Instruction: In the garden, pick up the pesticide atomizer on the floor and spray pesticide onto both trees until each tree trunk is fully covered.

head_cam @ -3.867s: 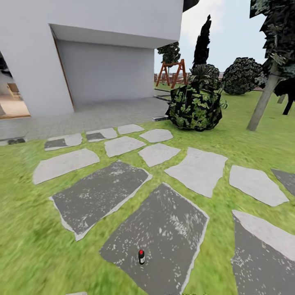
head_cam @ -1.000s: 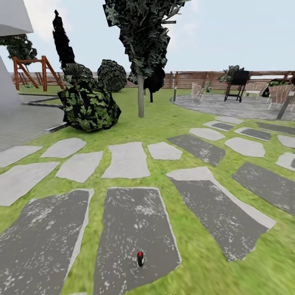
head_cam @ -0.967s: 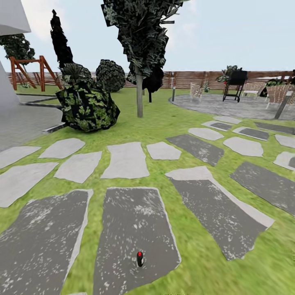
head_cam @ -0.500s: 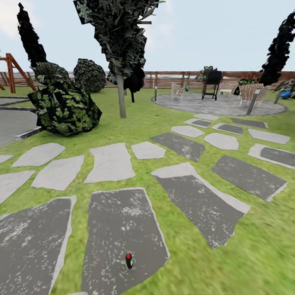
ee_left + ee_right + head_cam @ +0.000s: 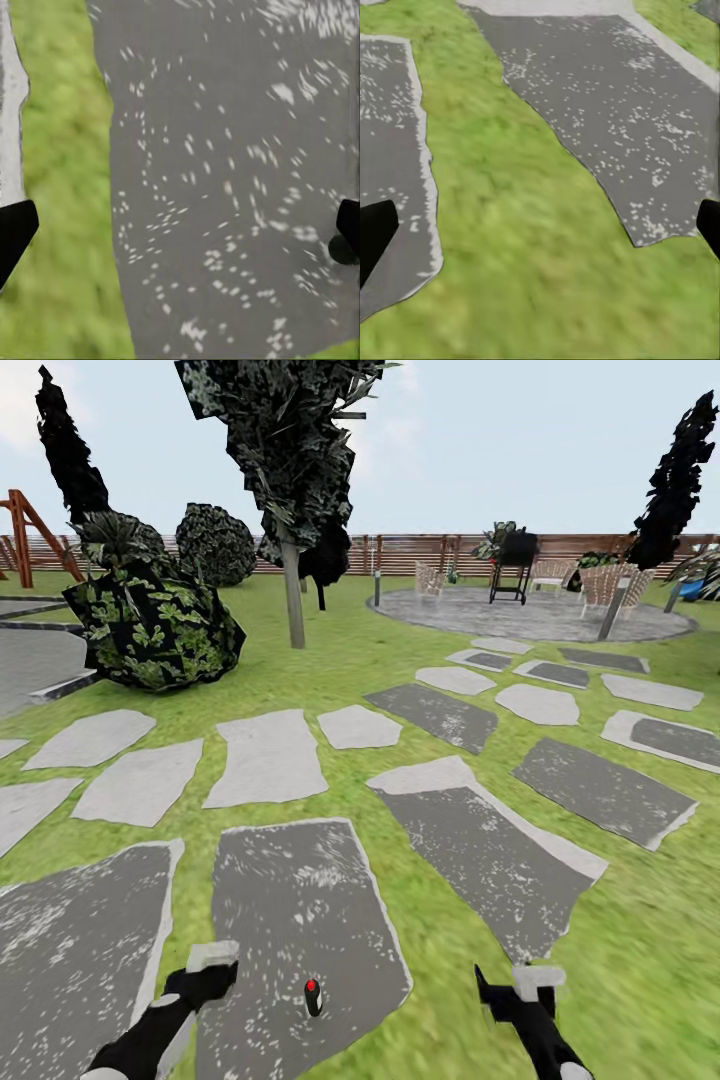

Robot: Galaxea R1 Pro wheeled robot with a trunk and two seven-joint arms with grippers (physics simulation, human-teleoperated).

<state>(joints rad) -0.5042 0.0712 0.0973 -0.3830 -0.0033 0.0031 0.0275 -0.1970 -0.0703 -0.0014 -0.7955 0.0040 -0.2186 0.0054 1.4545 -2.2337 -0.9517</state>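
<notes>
Two tools (image 5: 205,972) (image 5: 520,988) flank one pesticide atomizer (image 5: 313,997) on paving (image 5: 300,900).

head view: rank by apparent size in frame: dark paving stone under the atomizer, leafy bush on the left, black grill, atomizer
1. Dark paving stone, though nearness to the camera inflates it.
2. Leafy bush.
3. Black grill, far off by the fence, so it likely looks smaller than it is.
4. Pesticide atomizer, smallest despite being close.

Home garden, lawn (image 5: 400,670), stepping stones (image 5: 270,755), slatted fence (image 5: 420,552) (grill (image 5: 514,560) on patio)
</notes>
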